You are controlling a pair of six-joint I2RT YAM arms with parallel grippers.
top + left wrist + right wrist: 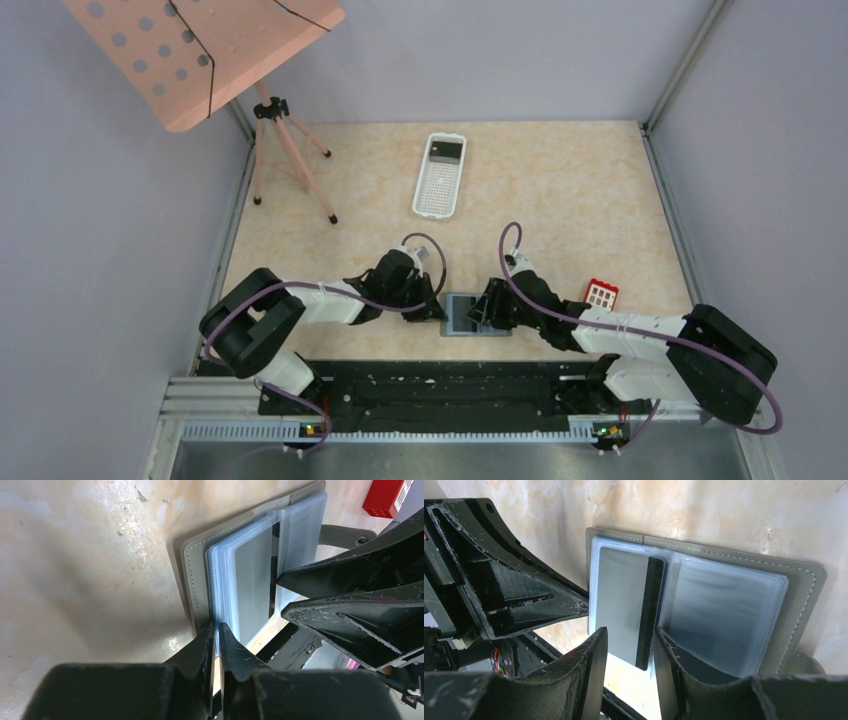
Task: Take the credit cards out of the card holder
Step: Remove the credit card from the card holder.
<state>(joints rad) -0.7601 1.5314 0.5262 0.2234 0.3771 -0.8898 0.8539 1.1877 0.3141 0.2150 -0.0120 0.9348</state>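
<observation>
The grey card holder point(462, 320) lies open on the table by the front edge, between both grippers. Its grey cover point(192, 580) point(809, 595) carries clear sleeves. A grey credit card point(624, 595) point(252, 585) with a black stripe sticks partway out of one sleeve, toward the table's edge. My left gripper point(216, 626) point(432, 305) is shut on the edge of the holder's sleeves. My right gripper point(630, 630) point(487, 312) stands open, and the card's free end shows between its fingers. Whether they touch it I cannot tell. A red block with white squares point(601, 293) point(387, 497) lies loose on the table to the right.
A white perforated basket point(438, 190) with a dark item point(447, 152) inside sits at the back middle. A pink tripod stand point(290, 160) holding a pink perforated board is at the back left. The black base rail point(430, 395) runs just in front of the holder.
</observation>
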